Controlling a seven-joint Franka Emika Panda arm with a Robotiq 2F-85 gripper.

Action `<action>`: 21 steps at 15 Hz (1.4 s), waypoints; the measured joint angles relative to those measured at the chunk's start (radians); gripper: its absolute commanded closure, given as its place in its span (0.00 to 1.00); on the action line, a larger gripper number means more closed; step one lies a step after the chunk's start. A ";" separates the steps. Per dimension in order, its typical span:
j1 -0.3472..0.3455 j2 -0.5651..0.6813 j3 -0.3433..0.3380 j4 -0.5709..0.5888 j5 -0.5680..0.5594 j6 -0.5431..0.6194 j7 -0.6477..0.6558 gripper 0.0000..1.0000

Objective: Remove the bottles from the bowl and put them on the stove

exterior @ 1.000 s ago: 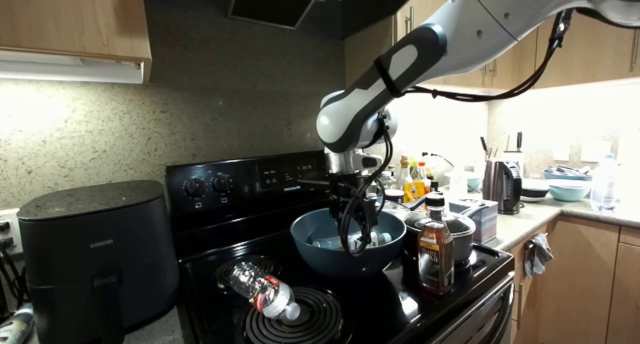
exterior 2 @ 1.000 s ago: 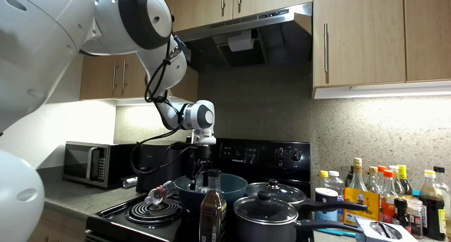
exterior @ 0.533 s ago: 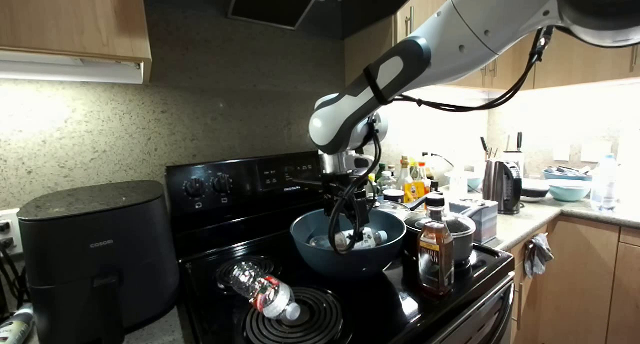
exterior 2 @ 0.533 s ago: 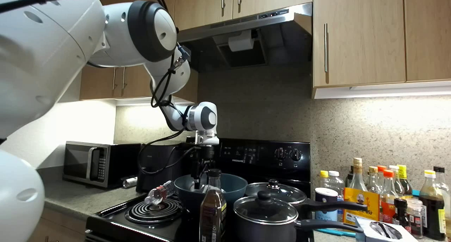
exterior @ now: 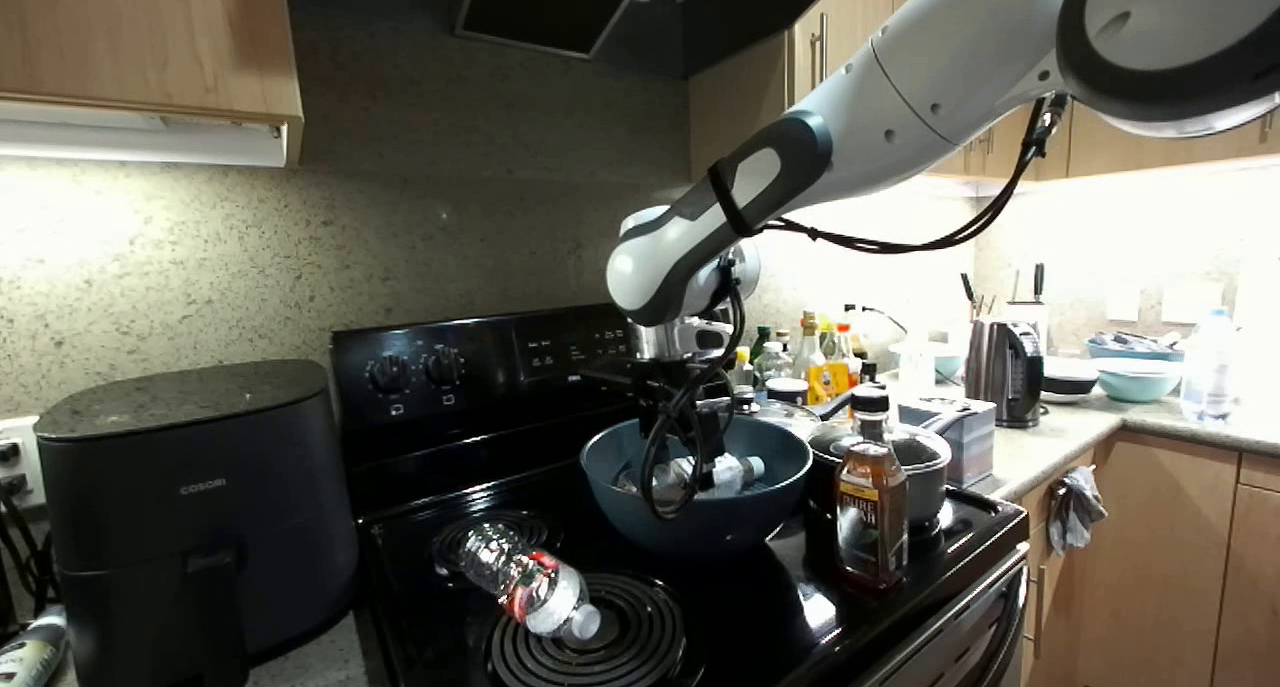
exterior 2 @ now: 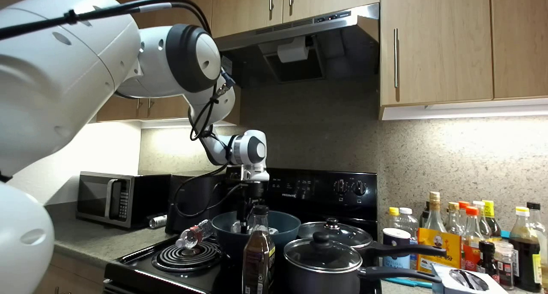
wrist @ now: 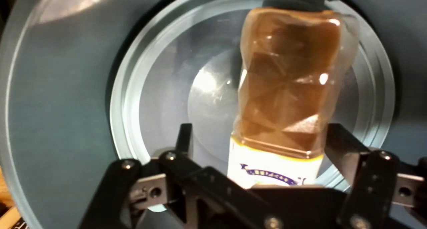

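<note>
One of the bottles, with a white label and amber-brown showing through its clear body, lies in the blue bowl (exterior: 690, 527), seen as the bottle (wrist: 287, 89) in the wrist view. My gripper (wrist: 261, 135) reaches down into the bowl, open, one finger on each side of this bottle. The right finger (wrist: 343, 149) is very near its side; touching or not, I cannot tell. A gap separates the left finger (wrist: 184, 137) from it. A clear bottle with a red label (exterior: 530, 582) lies on its side across the coils of the black stove (exterior: 745, 607).
A tall syrup bottle (exterior: 872, 507) stands on the stove in front of the bowl. Beside the bowl are lidded pots, including a black pot (exterior 2: 323, 264) with long handles. An air fryer (exterior: 195, 507) flanks the stove. Several condiment bottles (exterior 2: 471, 230) crowd the counter.
The arm has come lower, and the gripper has shifted a little sideways within the bowl. The bottle in the bowl has moved slightly the same way. The red-labelled bottle lies unchanged.
</note>
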 measured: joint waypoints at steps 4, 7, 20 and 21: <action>0.000 0.051 -0.001 0.031 0.001 -0.007 0.000 0.46; 0.000 0.074 -0.001 0.051 0.002 -0.012 0.000 0.64; 0.063 -0.139 -0.004 0.051 -0.088 -0.104 0.001 0.71; 0.075 -0.168 -0.001 0.042 -0.107 -0.121 0.002 0.71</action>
